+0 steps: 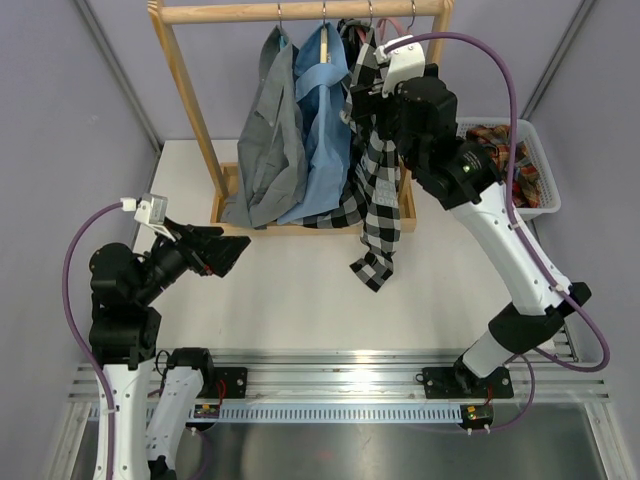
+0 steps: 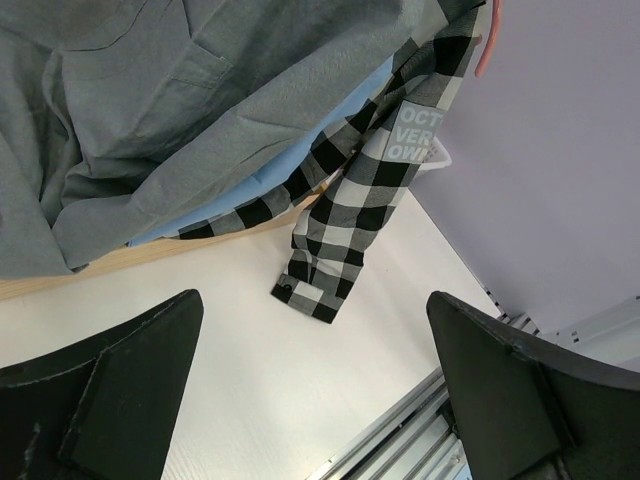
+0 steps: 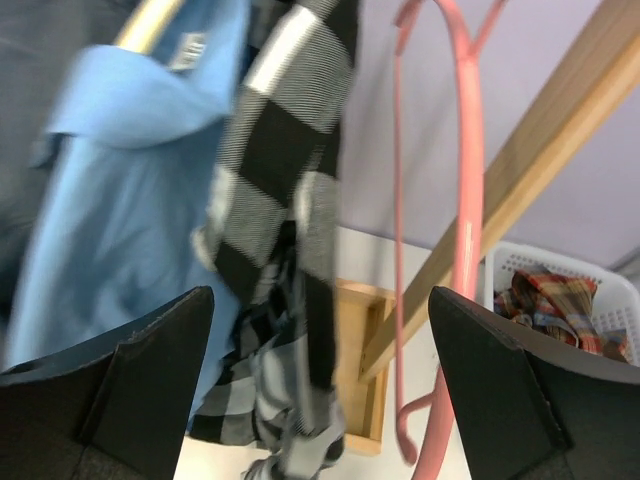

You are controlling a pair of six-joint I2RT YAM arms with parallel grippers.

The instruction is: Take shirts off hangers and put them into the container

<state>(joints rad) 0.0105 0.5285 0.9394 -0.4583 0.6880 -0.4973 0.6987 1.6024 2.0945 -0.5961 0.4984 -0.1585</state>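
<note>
Hovering before the wooden rack (image 1: 220, 13), the left gripper (image 1: 228, 250) hangs, jaws spread. Up at the rack's rail the right gripper (image 1: 362, 100), jaws wide too, should pinch the checked shirt (image 1: 372, 200) by its collar, clear of the pink hanger (image 3: 465, 200) alongside. The white basket (image 1: 546, 170) sits right of the rack.

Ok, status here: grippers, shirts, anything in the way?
Both open, empty: right gripper up at the hanging checked shirt, left gripper high over the table. Bare pink hanger dangles beside that shirt.
</note>
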